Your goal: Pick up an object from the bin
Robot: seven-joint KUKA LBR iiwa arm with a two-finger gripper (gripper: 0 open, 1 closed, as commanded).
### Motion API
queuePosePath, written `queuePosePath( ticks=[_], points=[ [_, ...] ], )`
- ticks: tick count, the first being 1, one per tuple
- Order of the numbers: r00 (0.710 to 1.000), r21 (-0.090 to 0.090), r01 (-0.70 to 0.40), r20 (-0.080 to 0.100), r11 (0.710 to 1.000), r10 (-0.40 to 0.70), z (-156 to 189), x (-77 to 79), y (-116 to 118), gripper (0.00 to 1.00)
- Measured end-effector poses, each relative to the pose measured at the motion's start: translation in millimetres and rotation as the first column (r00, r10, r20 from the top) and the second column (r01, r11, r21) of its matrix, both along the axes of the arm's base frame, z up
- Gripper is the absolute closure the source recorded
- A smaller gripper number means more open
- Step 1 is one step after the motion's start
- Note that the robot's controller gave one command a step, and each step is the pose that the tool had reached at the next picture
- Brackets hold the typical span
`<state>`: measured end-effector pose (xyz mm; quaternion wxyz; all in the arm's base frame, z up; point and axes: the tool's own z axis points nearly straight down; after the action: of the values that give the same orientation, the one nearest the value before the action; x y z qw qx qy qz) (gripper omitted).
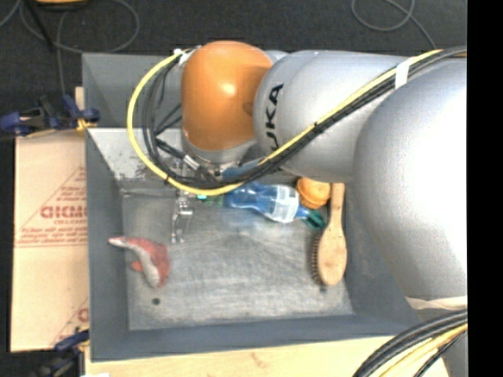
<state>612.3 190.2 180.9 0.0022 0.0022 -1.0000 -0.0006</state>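
My pincer hangs low over the bare floor of the bin, clenched or released I cannot tell, between the pink-and-red toy nearby and the blue bottle, so either seems reachable.

- The camera looks down on the grey metal bin from above, tilted somewhat to one side, so the left wall shows as a slope.
- It sits near: the bin takes most of the frame, with dark ground past its far rim.
- The arm enters from the right, nearest the lens, covering the bin's right side.
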Motion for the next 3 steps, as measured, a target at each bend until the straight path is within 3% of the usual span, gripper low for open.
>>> queuePosePath(
  ticks=[1,2,3],
  points=[
    [1.0,0.001,0.003,0.006,1.0,-0.003,4.2,1.2,-0.9,0.0],
    [1.0,0.003,0.01,0.015,1.0,-0.01,-36.6,-13.1,12.5,0.0],
    [0.995,-0.002,-0.104,0.005,0.995,0.104,-78.1,-15.4,20.0,0.0]
  ],
)
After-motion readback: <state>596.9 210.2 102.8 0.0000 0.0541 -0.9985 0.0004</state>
